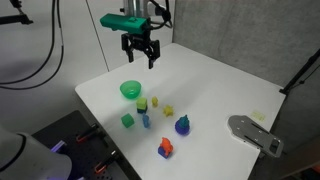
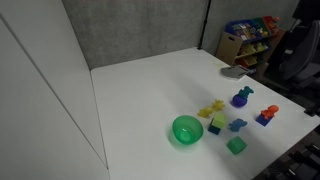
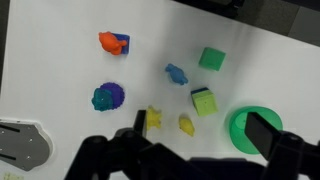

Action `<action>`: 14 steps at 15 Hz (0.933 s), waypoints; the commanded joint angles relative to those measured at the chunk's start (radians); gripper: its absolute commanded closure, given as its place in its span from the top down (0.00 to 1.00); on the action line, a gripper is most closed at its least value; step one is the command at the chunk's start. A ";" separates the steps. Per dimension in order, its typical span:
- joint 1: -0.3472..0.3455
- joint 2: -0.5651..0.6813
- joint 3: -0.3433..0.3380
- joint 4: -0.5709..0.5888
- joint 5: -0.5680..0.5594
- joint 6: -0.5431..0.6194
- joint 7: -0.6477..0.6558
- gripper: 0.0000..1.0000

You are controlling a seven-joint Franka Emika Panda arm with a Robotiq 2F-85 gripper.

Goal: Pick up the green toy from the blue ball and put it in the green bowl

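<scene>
The blue ball point(image 1: 183, 127) lies on the white table with the tiny green toy point(image 1: 184, 118) on top of it. The ball also shows in the wrist view point(image 3: 112, 96), with the toy point(image 3: 100, 100) on its left side, and in an exterior view point(image 2: 241, 99). The green bowl point(image 1: 131, 90) point(image 2: 187, 130) point(image 3: 245, 128) stands apart from the ball and looks empty. My gripper point(image 1: 140, 61) hangs open and empty high above the table, behind the bowl. In the wrist view its fingers point(image 3: 203, 128) straddle the area between a yellow piece and the bowl.
Between bowl and ball lie a green cube point(image 1: 127, 120), a yellow-and-green block point(image 3: 203, 101), a small blue toy point(image 3: 176, 73) and two yellow pieces point(image 3: 153, 117). An orange-and-blue toy point(image 1: 166, 148) sits near the front edge. A grey object point(image 1: 255, 135) lies at the table's side.
</scene>
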 commanded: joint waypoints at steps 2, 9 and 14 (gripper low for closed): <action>-0.002 0.000 0.002 0.001 0.000 -0.002 0.000 1.00; 0.002 0.039 0.003 -0.001 0.017 0.077 -0.005 1.00; -0.011 0.119 -0.009 0.009 0.024 0.176 -0.011 1.00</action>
